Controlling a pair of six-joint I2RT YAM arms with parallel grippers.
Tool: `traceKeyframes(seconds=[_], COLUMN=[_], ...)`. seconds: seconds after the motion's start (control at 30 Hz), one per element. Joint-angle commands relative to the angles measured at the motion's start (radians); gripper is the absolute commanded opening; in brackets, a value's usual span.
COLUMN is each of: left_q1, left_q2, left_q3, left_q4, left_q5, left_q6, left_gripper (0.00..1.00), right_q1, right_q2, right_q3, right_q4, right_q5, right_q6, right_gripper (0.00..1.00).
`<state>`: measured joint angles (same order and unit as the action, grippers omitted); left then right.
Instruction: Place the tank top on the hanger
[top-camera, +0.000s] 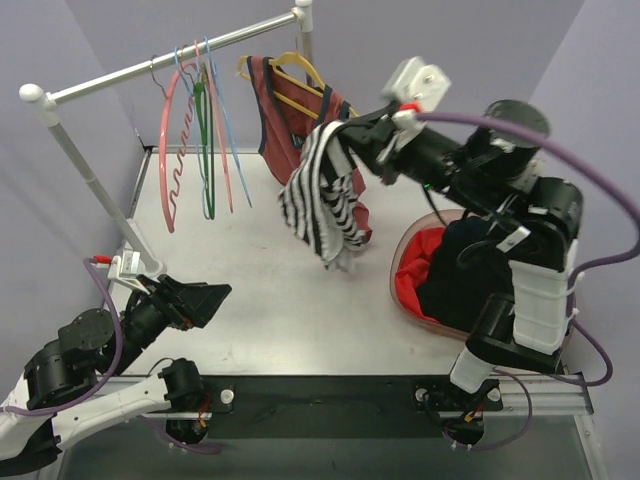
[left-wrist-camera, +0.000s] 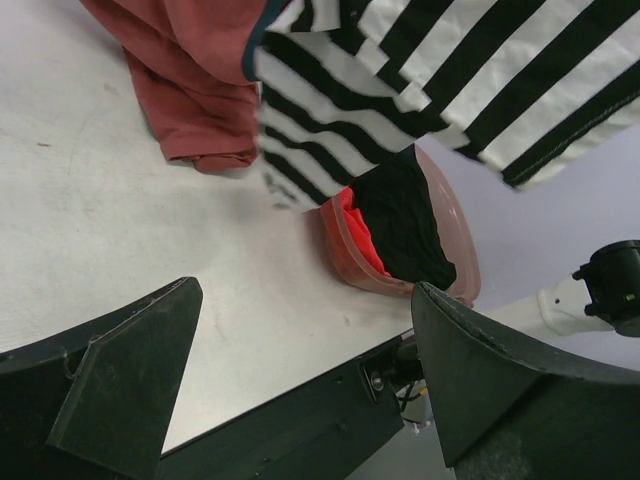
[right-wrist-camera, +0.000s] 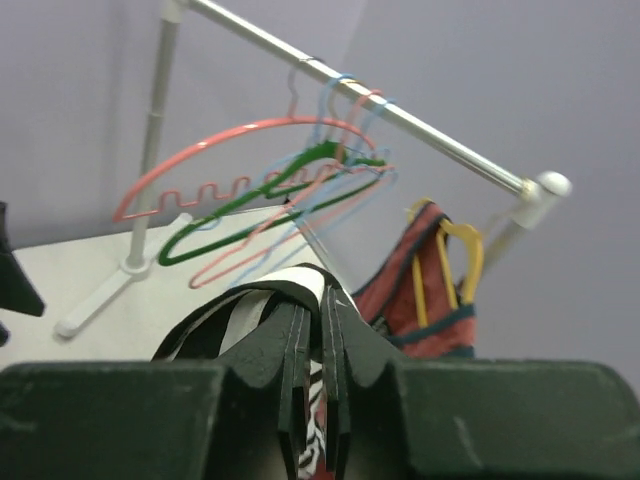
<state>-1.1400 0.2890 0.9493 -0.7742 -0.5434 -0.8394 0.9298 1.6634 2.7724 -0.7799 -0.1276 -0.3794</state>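
Note:
My right gripper (top-camera: 345, 128) is shut on the black-and-white striped tank top (top-camera: 322, 200), which hangs from it in the air over the table, in front of the rust-red top. In the right wrist view the striped fabric (right-wrist-camera: 262, 298) is pinched between the closed fingers (right-wrist-camera: 318, 330). The light-blue wire hanger (top-camera: 226, 130) hangs on the rail among several other hangers, left of the tank top; it also shows in the right wrist view (right-wrist-camera: 335, 100). My left gripper (top-camera: 215, 297) is open and empty, well above the table at the near left. The left wrist view shows the striped top (left-wrist-camera: 470, 70) above.
A white garment rail (top-camera: 170, 58) spans the back on a slanted post. A pink notched hanger (top-camera: 172, 150) and a green hanger (top-camera: 205, 150) hang beside the blue one. A rust-red tank top (top-camera: 285, 115) hangs on a yellow hanger. A pink basket (top-camera: 410, 262) with red and black clothes stands at the right.

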Motion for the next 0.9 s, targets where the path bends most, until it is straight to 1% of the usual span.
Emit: traceKeyframes(seconds=[0.0, 0.07, 0.2, 0.3, 0.33, 0.43, 0.47, 0.57, 0.63, 0.77, 0.8, 0.87], left_q1=[-0.018, -0.020, -0.023, -0.026, -0.027, -0.027, -0.027, -0.029, -0.029, -0.029, -0.029, -0.029], left_q2=[-0.010, -0.023, -0.047, -0.059, -0.062, -0.062, -0.059, -0.056, -0.050, -0.014, -0.004, 0.033], left_q3=[-0.001, -0.003, -0.012, -0.030, -0.035, -0.058, -0.064, -0.098, -0.118, -0.136, -0.141, -0.155], left_q4=[-0.013, -0.019, -0.046, -0.043, -0.040, -0.020, -0.005, 0.030, 0.041, 0.012, 0.009, -0.005], left_q5=[-0.059, -0.064, -0.055, -0.046, -0.043, -0.036, -0.032, -0.015, -0.009, 0.000, 0.017, 0.036], left_q6=[0.020, 0.020, 0.011, 0.003, 0.003, 0.000, -0.001, -0.009, -0.015, -0.061, -0.066, -0.078], left_gripper=[0.97, 0.97, 0.97, 0.97, 0.97, 0.97, 0.97, 0.97, 0.97, 0.97, 0.97, 0.97], right_q1=[0.119, 0.107, 0.026, -0.016, -0.019, -0.017, -0.013, -0.011, -0.013, -0.034, -0.072, -0.136], right_q2=[0.044, 0.055, 0.035, -0.016, -0.031, -0.085, -0.100, -0.100, -0.090, -0.047, -0.041, -0.030], right_q3=[0.027, 0.007, -0.056, -0.169, -0.251, -0.371, -0.446, -0.526, -0.546, -0.600, -0.634, -0.663], right_q4=[0.088, 0.036, -0.028, -0.044, -0.061, -0.100, -0.104, -0.104, -0.104, -0.105, -0.098, -0.090], right_q5=[0.181, 0.206, 0.180, 0.138, 0.102, 0.050, 0.030, 0.008, 0.006, 0.092, 0.176, 0.200], right_q6=[-0.081, -0.067, -0.003, 0.004, 0.004, 0.026, 0.031, 0.051, 0.068, 0.108, 0.126, 0.155], right_gripper=[0.00, 0.00, 0.00, 0.00, 0.00, 0.00, 0.00, 0.00, 0.00, 0.00, 0.00, 0.01])
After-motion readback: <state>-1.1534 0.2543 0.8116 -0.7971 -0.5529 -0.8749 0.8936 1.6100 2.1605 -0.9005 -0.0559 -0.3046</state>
